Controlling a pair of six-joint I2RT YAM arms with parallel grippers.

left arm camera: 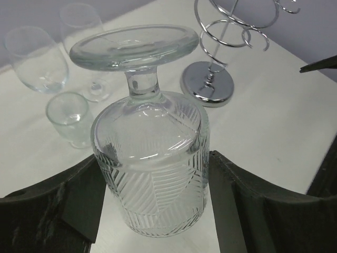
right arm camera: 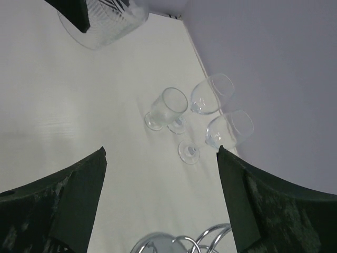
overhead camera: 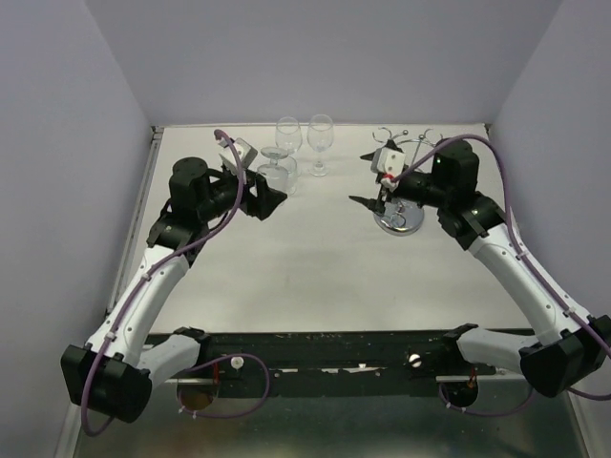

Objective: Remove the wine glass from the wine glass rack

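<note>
looks like the glass (left arm camera: 147,205) is off the rack (left arm camera: 208,84) already, upside down, clamped in your left gripper (left arm camera: 155,161). right gripper (right arm camera: 160,152) spread wide, empty. next i'd pass it to the right gripper.

The left arm (overhead camera: 153,286) reaches forward and bends inward at the wrist. The left gripper (left arm camera: 154,156) points right, its fingers (left arm camera: 68,205) pressed against both sides of an upturned wine glass (left arm camera: 150,121). The right arm (overhead camera: 520,272) mirrors it, and the right gripper (right arm camera: 160,153) points left, spread wide, holding nothing.

Two tall glasses (right arm camera: 213,94), one small glass (right arm camera: 169,108), one patterned glass (left arm camera: 152,168), one rack (left arm camera: 208,84)
</note>
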